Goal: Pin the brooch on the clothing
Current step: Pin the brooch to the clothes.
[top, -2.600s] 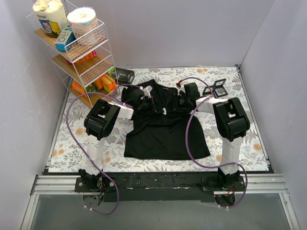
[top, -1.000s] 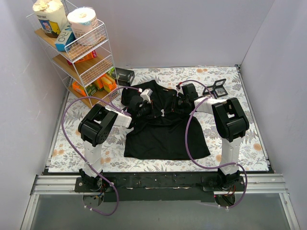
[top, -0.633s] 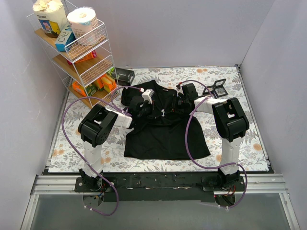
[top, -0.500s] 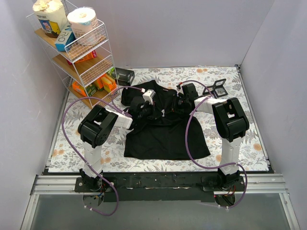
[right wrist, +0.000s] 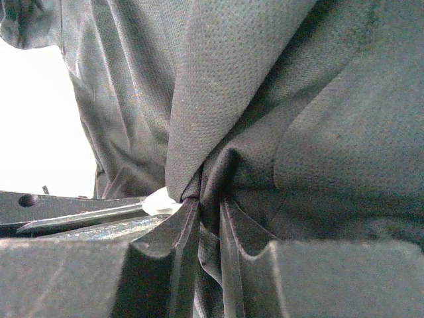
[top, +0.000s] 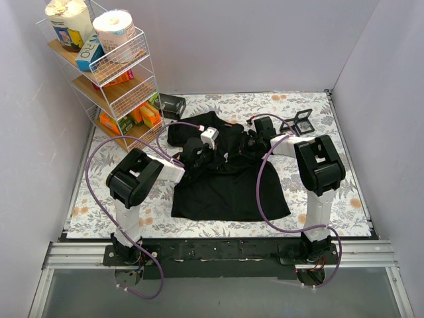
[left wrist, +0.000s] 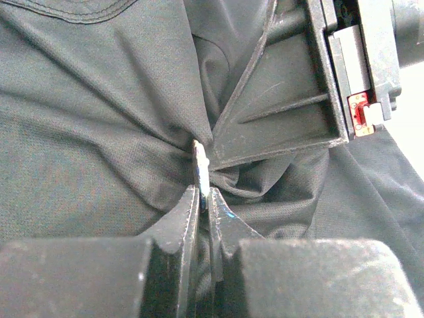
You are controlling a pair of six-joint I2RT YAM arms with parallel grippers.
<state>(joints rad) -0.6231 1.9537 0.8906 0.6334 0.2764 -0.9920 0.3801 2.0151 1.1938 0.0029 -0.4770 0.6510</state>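
Note:
The black T-shirt (top: 228,189) lies on the floral table, bunched up near its chest. In the left wrist view my left gripper (left wrist: 204,196) is shut on the brooch (left wrist: 201,167), a thin silver piece seen edge-on, whose tip touches a pinched fold of shirt (left wrist: 99,132). My right gripper (right wrist: 211,203) is shut on that fold of shirt (right wrist: 225,93); its finger (left wrist: 278,112) shows right beside the brooch. A pale blurred bit (right wrist: 161,201) sits at the fold by the left gripper's fingers. In the top view the two grippers meet over the chest, left gripper (top: 213,158) and right gripper (top: 234,152).
A wire shelf (top: 112,73) with rolls and boxes stands at the back left. A black box (top: 172,103) lies beside it. Small black square frames (top: 299,121) lie at the back right. Purple cables loop over the shirt's right edge (top: 260,192).
My left gripper has moved only a little, and its wrist has turned. The right arm has hardly moved and the fabric is more gathered.

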